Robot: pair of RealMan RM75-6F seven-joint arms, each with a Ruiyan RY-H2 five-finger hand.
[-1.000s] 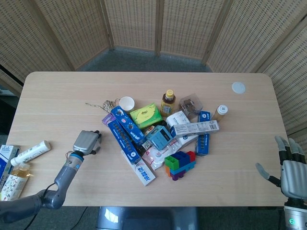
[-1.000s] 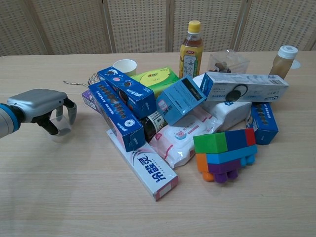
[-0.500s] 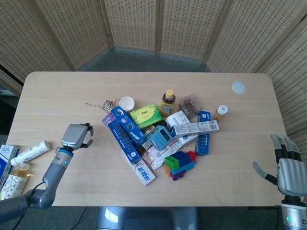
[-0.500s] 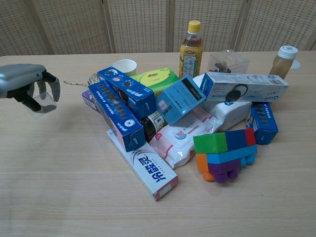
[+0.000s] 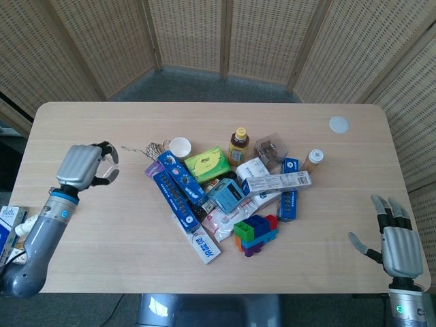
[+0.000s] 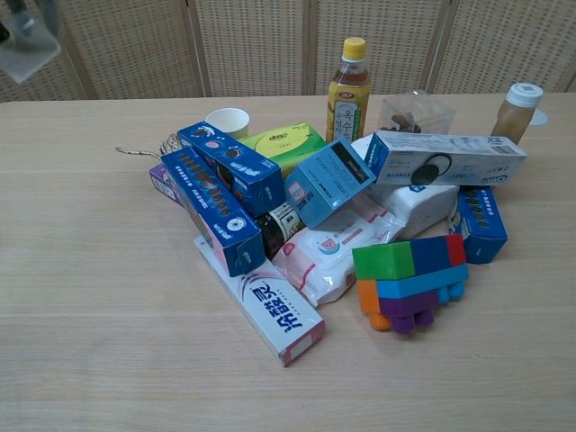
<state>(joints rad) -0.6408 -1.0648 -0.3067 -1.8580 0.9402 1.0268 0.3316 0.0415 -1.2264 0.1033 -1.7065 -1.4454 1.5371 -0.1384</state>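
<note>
My left hand (image 5: 83,165) is raised over the table's left part, fingers curled around a small clear plastic piece (image 6: 27,56). That piece shows only in the chest view's top left corner; in the head view the hand hides it. The nearest thing on the table is a thin metal chain (image 5: 139,150) to the hand's right. My right hand (image 5: 395,246) hangs off the table's front right corner with its fingers spread and nothing in it.
A pile fills the table's middle: blue cookie boxes (image 5: 178,185), a green tissue pack (image 5: 210,163), a tea bottle (image 6: 347,79), a toothpaste box (image 6: 445,157), coloured blocks (image 6: 409,281), a paper cup (image 5: 180,146). A white lid (image 5: 338,124) lies far right.
My left hand has risen and moved back and to the left with the clear piece, nearly out of the chest view. My right hand has sunk a little lower in the head view.
</note>
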